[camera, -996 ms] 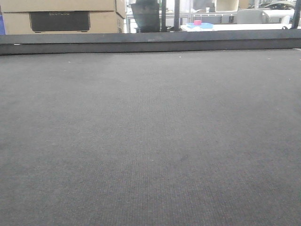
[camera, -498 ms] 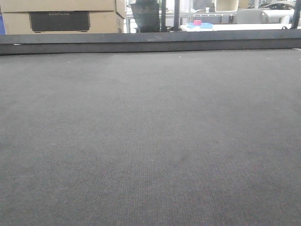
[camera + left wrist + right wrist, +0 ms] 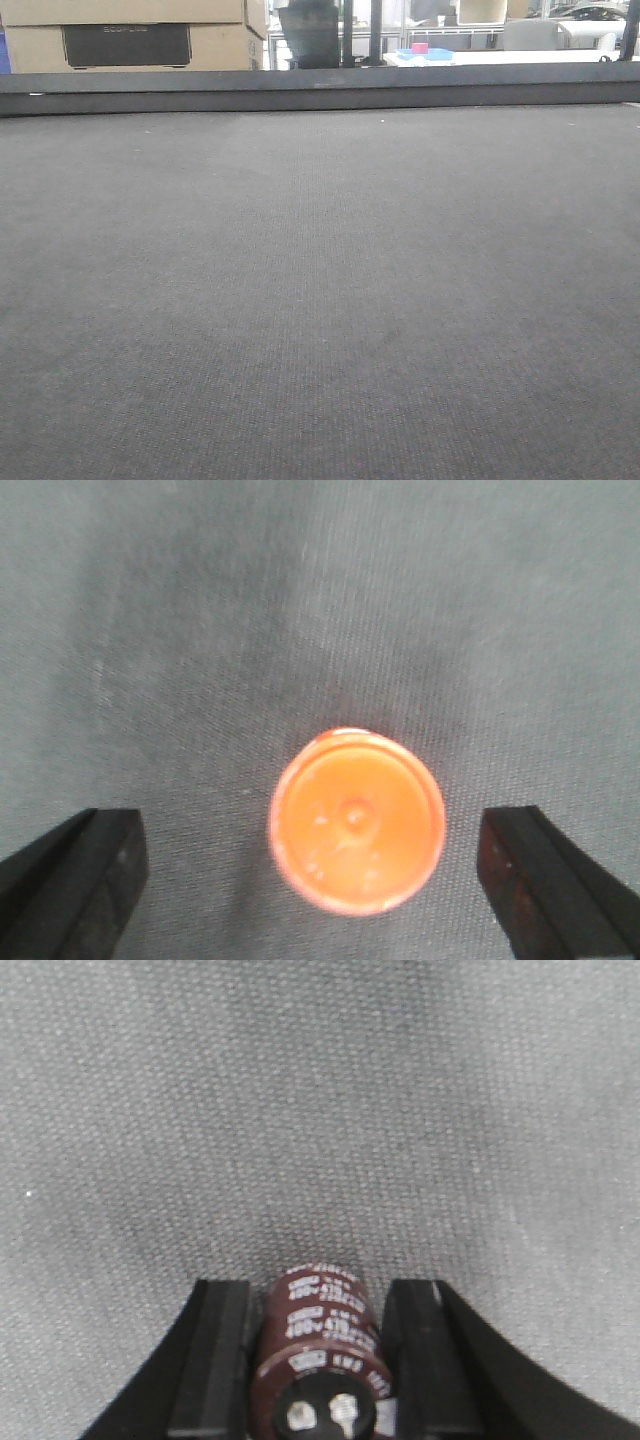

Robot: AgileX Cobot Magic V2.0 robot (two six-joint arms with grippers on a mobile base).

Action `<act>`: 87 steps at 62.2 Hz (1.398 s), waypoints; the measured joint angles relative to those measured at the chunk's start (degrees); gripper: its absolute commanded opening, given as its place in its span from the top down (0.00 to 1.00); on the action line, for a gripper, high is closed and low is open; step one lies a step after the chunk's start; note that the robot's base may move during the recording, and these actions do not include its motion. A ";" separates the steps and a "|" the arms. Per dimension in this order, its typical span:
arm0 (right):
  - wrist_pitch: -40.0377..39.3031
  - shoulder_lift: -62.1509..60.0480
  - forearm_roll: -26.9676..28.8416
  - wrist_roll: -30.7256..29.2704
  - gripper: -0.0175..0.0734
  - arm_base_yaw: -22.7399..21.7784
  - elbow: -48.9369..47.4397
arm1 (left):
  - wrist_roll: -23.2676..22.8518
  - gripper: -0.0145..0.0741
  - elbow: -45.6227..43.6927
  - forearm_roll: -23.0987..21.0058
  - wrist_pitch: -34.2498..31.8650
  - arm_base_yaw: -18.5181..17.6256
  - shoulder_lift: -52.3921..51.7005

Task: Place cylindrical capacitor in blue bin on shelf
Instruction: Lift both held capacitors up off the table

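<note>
While right gripper (image 3: 318,1302) pinches capacitor (image 3: 320,1355) by table (image 3: 300,1110), lift straight, grip firm; left gripper (image 3: 310,830) spread wide, flanking orange cap (image 3: 356,820).

Right wrist: cylindrical capacitor (image 3: 318,1350) cut off by the bottom edge, most of its print unreadable. Left wrist: orange disc (image 3: 357,820) blurred, maybe a cap; left gripper (image 3: 312,825) fingers clipped at the lower corners. Front: cardboard box (image 3: 130,35) cropped at the top, label unreadable; far pink-and-blue items (image 3: 428,51) too small to identify.

Grey woven tabletop (image 3: 320,300) fills the view; a dark rail (image 3: 320,90) crosses at 12 o'clock, cardboard boxes (image 3: 215,45) sit at 11.
</note>
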 measured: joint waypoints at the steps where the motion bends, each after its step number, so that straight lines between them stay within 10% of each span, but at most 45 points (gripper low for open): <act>1: 0.00 0.00 0.00 0.00 0.99 0.00 0.00 | 0.00 0.19 0.00 -0.10 0.00 0.00 0.37; 28: 0.11 0.00 0.12 0.00 0.99 0.00 0.00 | 0.00 0.22 0.00 -0.34 -2.80 0.00 6.57; 50: 0.02 0.00 0.12 0.00 0.99 0.00 0.00 | 0.21 0.96 -1.10 -0.23 -2.35 0.00 6.72; 73: -4.49 -7.21 0.24 0.00 0.99 0.00 0.11 | 0.21 0.96 -4.04 -0.74 -0.31 0.00 0.70; 87: -17.42 -18.77 0.33 -0.27 0.99 0.00 7.01 | 0.21 0.96 3.49 -2.07 -12.23 0.00 -14.53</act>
